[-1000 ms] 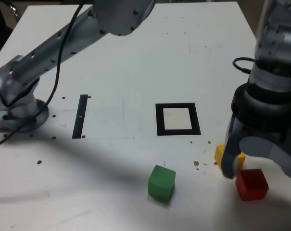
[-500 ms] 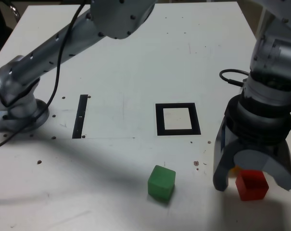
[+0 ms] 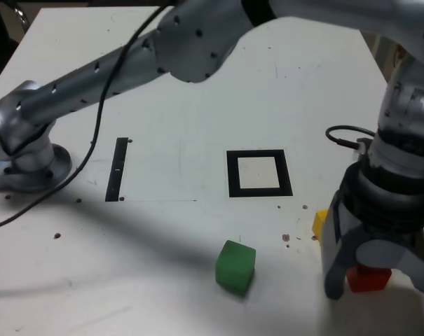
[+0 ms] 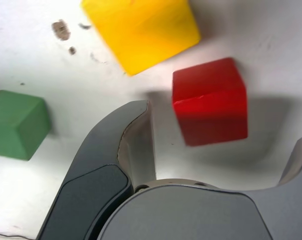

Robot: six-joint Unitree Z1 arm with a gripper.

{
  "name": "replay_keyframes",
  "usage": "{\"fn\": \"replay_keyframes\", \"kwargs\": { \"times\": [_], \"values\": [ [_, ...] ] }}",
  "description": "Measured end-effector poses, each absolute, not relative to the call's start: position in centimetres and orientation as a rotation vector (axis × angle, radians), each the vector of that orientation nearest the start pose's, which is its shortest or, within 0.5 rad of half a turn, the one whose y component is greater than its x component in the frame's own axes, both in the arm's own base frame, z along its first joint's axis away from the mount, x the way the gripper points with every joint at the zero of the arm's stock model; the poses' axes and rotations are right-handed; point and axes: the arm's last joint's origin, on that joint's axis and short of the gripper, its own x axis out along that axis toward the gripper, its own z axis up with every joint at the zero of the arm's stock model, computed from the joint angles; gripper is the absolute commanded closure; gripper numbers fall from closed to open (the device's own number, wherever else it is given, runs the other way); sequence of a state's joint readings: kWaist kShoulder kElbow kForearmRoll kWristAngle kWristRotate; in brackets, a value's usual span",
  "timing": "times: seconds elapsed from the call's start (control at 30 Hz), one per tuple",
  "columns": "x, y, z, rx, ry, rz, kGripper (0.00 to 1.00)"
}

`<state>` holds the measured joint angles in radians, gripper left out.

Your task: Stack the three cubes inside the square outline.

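My gripper (image 3: 378, 280) stands open low over the table at the exterior view's lower right, its two fingers either side of the red cube (image 3: 369, 278). The wrist view shows the red cube (image 4: 209, 100) lying between the open fingers (image 4: 122, 145), not touched. The yellow cube (image 3: 320, 222) peeks out just behind the gripper, and in the wrist view the yellow cube (image 4: 141, 29) sits close beside the red one. The green cube (image 3: 235, 266) rests alone further to the exterior view's left, and the wrist view shows the green cube (image 4: 17, 123) at its edge. The square outline (image 3: 258, 173) holds no cube.
A thin black strip (image 3: 117, 169) lies on the table at the exterior view's left. The arm's base (image 3: 26, 164) sits at the far left edge, and its long link (image 3: 113, 70) and cable cross above the table. Small dark specks dot the white surface.
The gripper has moved down and toward the table's near edge, from beside the yellow cube to straddling the red cube. The jaws stayed open. No cube has moved.
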<state>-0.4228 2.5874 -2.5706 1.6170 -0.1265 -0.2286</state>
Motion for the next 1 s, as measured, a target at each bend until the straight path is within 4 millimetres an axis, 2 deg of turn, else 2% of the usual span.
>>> {"fn": "replay_keyframes", "kwargs": {
  "times": [0.23,0.4,0.47,0.53,0.7,0.77,0.83,1.0],
  "values": [
    [46.8,-20.8,21.4,0.056,1.673,-0.217,0.06],
    [47.3,-20.3,20.7,0.046,1.68,-0.205,0.12],
    [47.4,-20.3,20.6,0.043,1.678,-0.203,0.18],
    [47.5,-20.3,20.6,0.032,1.676,-0.198,0.28],
    [47.6,-20.4,20.5,0.007,1.675,-0.173,0.58],
    [47.6,-20.4,20.5,0.005,1.672,-0.168,0.67],
    [47.7,-20.4,20.5,0.002,1.667,-0.16,0.72],
    [47.7,-20.5,20.5,0.002,1.664,-0.164,0.72]
  ]
}}
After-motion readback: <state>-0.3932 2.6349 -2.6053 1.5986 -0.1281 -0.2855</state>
